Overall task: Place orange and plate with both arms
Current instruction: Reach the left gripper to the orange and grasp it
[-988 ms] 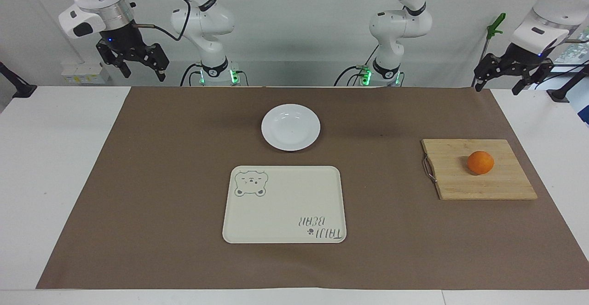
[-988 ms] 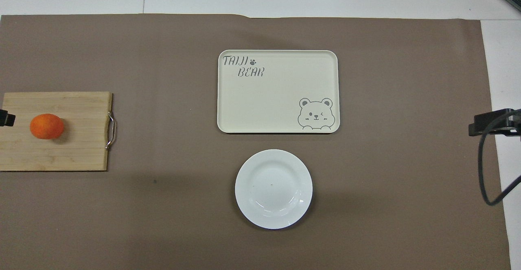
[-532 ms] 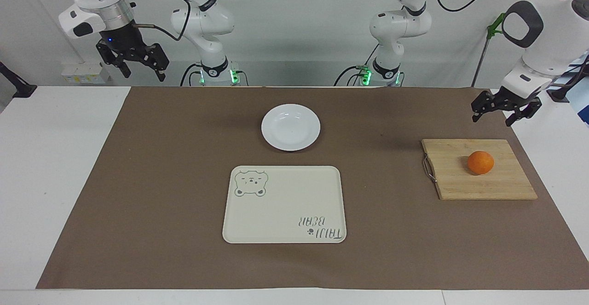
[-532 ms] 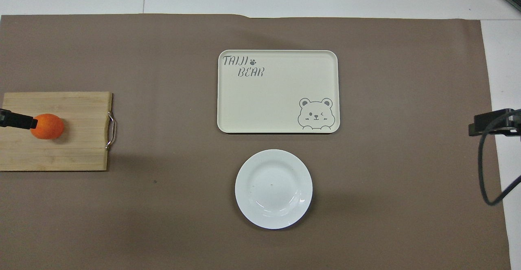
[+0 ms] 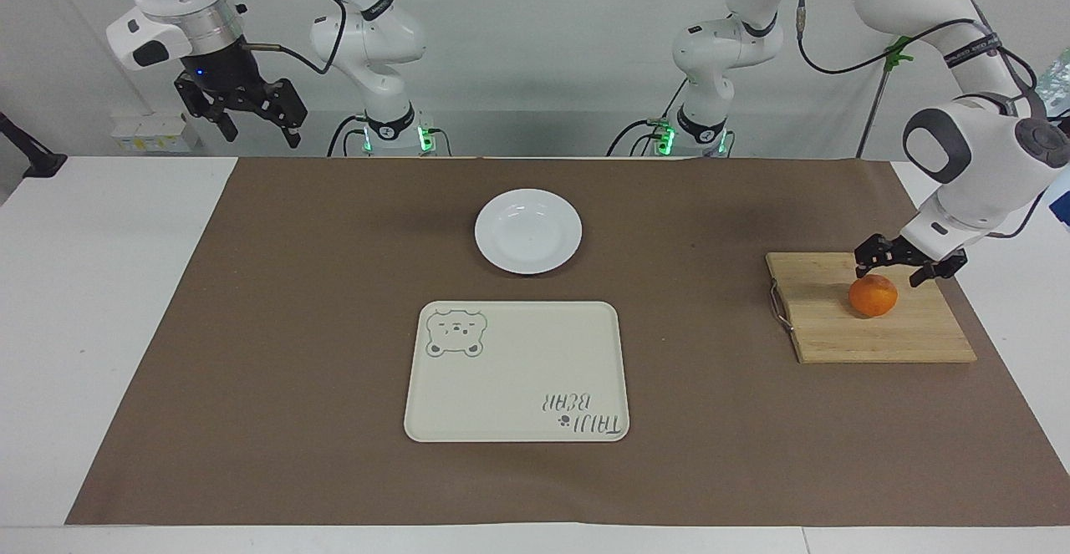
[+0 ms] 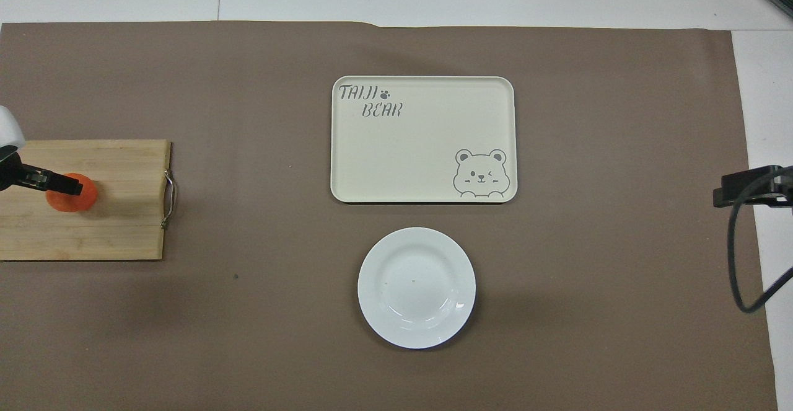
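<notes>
Left end effector (image 5: 909,263) released, fingers spread, just over the orange (image 5: 873,297) on the cutting board (image 5: 869,337), not gripping. Right end effector (image 5: 251,119) released, waiting raised, holding nothing.

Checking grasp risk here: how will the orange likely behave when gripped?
The orange is round and sits loose on the flat cutting board, so a nudge would probably roll it. Its matte skin likely grips well. The open left gripper hovers just over it.
</notes>
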Robot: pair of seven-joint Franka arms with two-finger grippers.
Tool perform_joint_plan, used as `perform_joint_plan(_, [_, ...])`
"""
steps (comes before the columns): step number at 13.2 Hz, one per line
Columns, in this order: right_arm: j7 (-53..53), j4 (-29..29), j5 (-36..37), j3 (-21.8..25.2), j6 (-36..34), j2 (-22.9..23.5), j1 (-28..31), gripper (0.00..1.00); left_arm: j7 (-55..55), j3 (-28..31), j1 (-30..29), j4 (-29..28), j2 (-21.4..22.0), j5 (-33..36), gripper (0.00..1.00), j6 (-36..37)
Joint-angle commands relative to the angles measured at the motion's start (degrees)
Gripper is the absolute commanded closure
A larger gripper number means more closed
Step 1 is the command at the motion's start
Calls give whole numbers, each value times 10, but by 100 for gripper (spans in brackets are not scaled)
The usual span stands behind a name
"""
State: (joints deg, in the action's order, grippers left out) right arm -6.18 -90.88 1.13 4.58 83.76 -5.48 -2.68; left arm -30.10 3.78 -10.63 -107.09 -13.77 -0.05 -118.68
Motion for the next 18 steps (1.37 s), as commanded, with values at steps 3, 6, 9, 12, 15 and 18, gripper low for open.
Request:
perform_joint_plan(3, [9,-4,-9,3,6,-3,0,0,-18,-5,-23,-25,-25,-9,0,-61])
perform_joint_plan(6, [8,-4,-9,3,6,-3,0,0,-12,-5,-18,-65,-10,-10,0,-80])
perform_joint_plan(9, [8,-4,-9,3,6,-3,0,0,-12,-5,-23,-67,-9,-10,46,-91])
perform_joint_plan(12, [8,-4,-9,3,6,-3,0,0,-14,-6,-12,-66,14,-10,100,-82])
perform_joint_plan(15, [8,-4,-9,3,6,-3,0,0,-10,-9,23,-61,39,-9,100,-72])
perform_joint_plan(18, [8,-4,-9,3,6,-3,0,0,16,-11,79,-61,87,-10,100,-9])
